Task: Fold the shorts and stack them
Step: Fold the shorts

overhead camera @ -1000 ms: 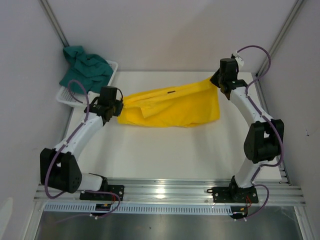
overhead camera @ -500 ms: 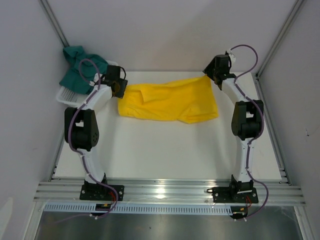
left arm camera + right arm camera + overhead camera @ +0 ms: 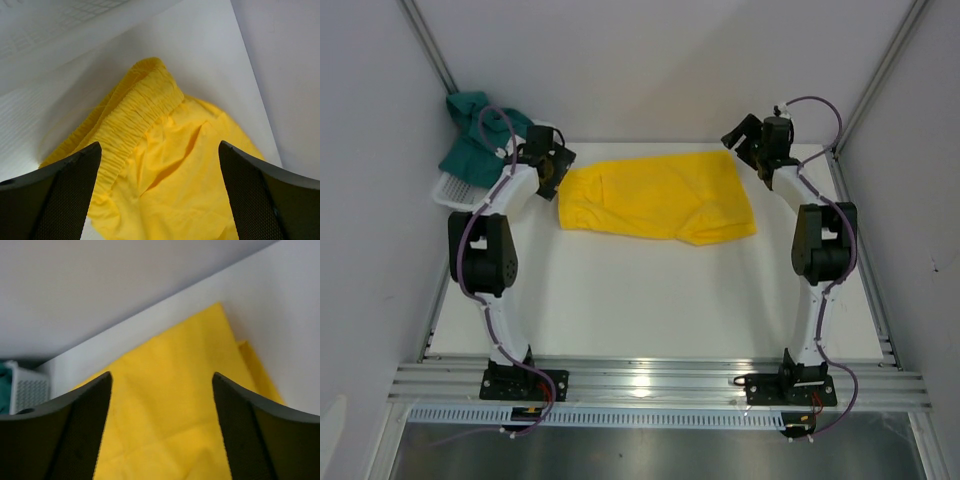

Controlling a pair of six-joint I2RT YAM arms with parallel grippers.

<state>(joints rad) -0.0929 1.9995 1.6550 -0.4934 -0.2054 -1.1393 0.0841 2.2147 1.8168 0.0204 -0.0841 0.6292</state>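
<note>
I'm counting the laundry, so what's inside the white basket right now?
The teal shorts lie bunched in the basket, spilling over its far rim. The fabric covers most of the inside, so whether anything lies under them cannot be seen.

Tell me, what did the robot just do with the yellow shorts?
Both arms carried the yellow shorts toward the far side of the table, spread them flat and let go. The left gripper and right gripper, shut on the ends before, now stand open. The green shorts stayed piled on the basket.
</note>
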